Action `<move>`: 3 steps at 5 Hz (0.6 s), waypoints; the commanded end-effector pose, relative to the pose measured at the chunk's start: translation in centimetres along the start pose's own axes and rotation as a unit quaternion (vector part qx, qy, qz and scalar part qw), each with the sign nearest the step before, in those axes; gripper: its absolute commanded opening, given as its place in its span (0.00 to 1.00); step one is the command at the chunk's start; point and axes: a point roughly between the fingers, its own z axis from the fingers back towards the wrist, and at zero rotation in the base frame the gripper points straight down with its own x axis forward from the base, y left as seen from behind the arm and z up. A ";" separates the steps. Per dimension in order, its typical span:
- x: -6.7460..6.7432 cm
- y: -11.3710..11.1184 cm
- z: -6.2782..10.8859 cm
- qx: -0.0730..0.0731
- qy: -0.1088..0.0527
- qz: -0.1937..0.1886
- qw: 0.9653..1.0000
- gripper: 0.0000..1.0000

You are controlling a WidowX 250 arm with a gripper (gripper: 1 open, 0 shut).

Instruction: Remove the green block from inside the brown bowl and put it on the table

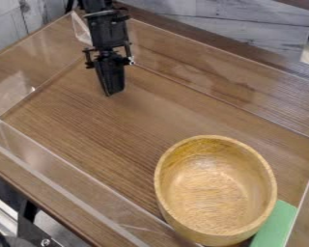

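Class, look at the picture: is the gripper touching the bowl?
Apart. The camera view shows the gripper at the table's far left, with bare wood between it and the bowl near the front right.

Open table (183,96) between gripper (111,91), brown bowl (216,190); acrylic walls (67,188) edge.

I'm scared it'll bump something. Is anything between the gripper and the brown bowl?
Nothing visible. Only open table lies between the shut gripper and the brown bowl.
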 end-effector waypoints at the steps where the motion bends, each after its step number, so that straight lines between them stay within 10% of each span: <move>1: 0.5 -0.5 1.8 0.019 -0.018 -0.012 1.000 0.00; 3: 0.9 -1.7 1.7 0.014 -0.008 -0.020 1.000 0.00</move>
